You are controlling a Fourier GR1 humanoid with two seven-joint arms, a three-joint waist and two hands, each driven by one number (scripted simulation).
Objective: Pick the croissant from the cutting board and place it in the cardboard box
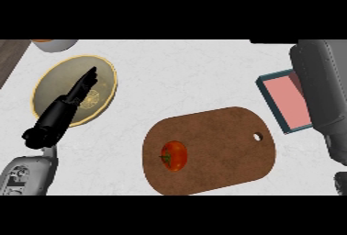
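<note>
Across the counter (203, 73), a white, faintly veined stone surface is seen, filling nearly the whole head view. At the far upper left a strip of dark wood (10, 57) is shown beside the counter's edge, and a pale bowl (55, 44) is cut off by the top of the view. And now the cutting board (224, 142): a brown, rounded slab with a small hole near its right end, laid at a slant on the stone at centre. A red tomato (173, 155) is found lying on the board's left part; that is the only item seen there.

Over to the left, a round yellow-rimmed plate (54, 78) is spotted, with a small yellow pattern (90, 98) on it. The left hand (68, 103) is held over that plate, fingers stretched straight towards its far rim, nothing gripped. Well apart from the board's tomato, it is.

On the right, a teal-walled box (284, 98) with a pink floor is partly covered by the grey right forearm (322, 87). The right hand itself cannot be made out.
</note>
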